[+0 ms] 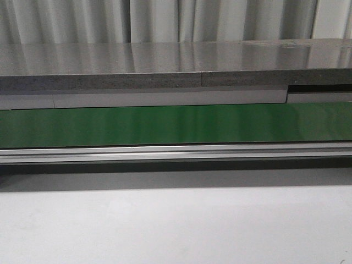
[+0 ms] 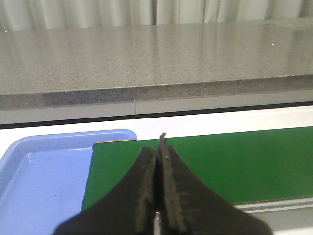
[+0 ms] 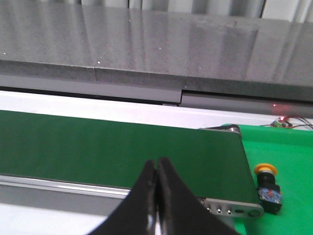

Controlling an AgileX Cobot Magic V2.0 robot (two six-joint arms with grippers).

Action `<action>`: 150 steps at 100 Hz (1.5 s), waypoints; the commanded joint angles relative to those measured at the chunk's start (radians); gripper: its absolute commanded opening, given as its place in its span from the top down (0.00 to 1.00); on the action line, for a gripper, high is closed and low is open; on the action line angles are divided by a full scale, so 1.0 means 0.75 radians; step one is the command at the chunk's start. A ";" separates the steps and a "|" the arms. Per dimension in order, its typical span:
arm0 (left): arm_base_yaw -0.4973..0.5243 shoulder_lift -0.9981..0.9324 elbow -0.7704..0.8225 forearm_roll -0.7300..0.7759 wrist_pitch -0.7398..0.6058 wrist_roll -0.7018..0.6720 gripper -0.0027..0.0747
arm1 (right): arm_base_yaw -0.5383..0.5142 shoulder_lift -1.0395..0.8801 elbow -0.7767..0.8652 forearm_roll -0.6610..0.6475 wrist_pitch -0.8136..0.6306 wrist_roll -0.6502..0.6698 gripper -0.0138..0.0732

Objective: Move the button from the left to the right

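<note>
The button [image 3: 268,187], a yellow-orange cap on a black body with blue and red marks, lies on a bright green mat [image 3: 283,161] just past the end of the dark green conveyor belt [image 3: 117,147]; only the right wrist view shows it. My right gripper [image 3: 157,163] hangs shut and empty over the belt's near edge, well apart from the button. My left gripper [image 2: 157,144] is shut with nothing in it, above the belt's other end [image 2: 205,161]. No gripper appears in the front view, which shows the belt [image 1: 176,124] bare.
A blue tray [image 2: 44,176] sits beside the belt end under the left gripper. An aluminium rail [image 1: 176,151] runs along the belt's near side. A grey stone-like ledge [image 1: 176,66] stands behind the belt. A small circuit part with a red light [image 3: 283,122] lies on the green mat.
</note>
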 commanded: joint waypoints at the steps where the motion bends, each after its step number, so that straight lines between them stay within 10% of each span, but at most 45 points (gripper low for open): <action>1: -0.005 0.007 -0.040 -0.016 -0.107 -0.006 0.99 | 0.027 -0.061 0.059 -0.027 -0.224 0.016 0.92; 46: -0.005 0.007 -0.040 -0.016 -0.107 -0.006 0.99 | 0.029 -0.383 0.426 -0.074 -0.422 0.116 0.92; 150: -0.005 0.007 -0.040 -0.016 -0.107 -0.006 0.99 | 0.029 -0.423 0.544 -0.075 -0.452 0.143 0.92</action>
